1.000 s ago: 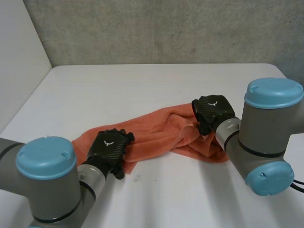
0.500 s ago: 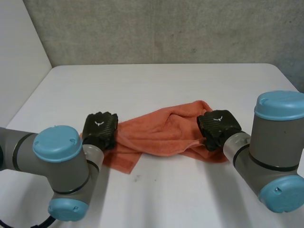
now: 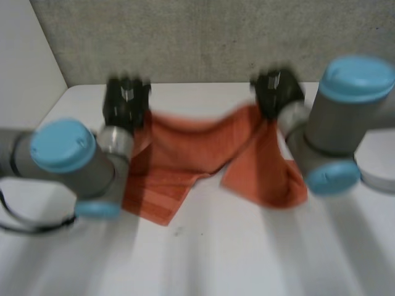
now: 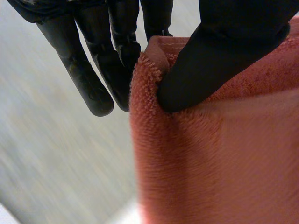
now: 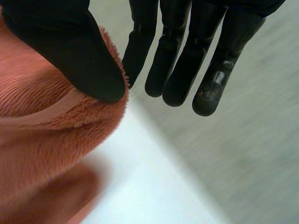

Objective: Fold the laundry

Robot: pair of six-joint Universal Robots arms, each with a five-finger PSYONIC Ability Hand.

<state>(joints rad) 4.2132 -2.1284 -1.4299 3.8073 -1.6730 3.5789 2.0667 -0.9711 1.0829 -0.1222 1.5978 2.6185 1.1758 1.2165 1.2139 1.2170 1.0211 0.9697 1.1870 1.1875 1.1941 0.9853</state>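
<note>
Two corners of orange towel (image 3: 185, 145) pinched by left hand (image 4: 224, 46) and right hand (image 5: 65, 42), held up near table's (image 3: 216, 246) far edge; no fold yet.

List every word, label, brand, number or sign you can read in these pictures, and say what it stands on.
No text can be read.
Backs of the left hand and right hand: any mark is too blurred to read.
On the orange towel: no label or print shows.
</note>
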